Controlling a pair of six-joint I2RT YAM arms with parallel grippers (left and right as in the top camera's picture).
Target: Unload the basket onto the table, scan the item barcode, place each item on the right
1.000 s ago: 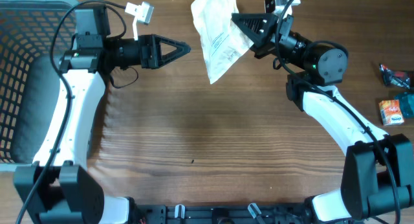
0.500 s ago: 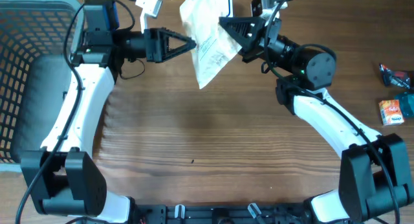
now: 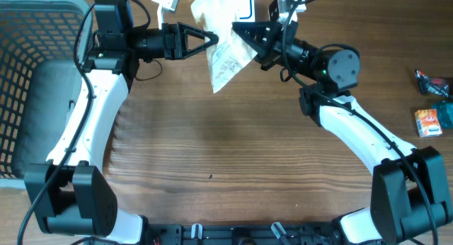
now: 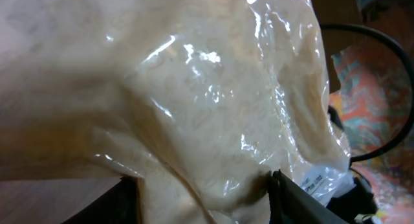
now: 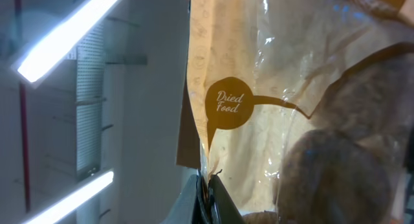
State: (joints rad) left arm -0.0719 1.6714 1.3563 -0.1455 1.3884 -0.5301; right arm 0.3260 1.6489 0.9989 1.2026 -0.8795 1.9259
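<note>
Pinched tight at the edge of the pouch (image 3: 212, 15) by the right gripper (image 3: 236, 29), likely to hang the label (image 3: 228, 57) free for scanning. Bracketed on the other side by the left gripper (image 3: 212, 40), half apart; cannot tell whether gripping.

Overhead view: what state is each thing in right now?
bag, held off the table, crumpled
right gripper, shut on the bag's edge
left gripper, jaws either side of the bag; grip unclear
basket, upright, far left
orange packet, lying flat, far right
</note>
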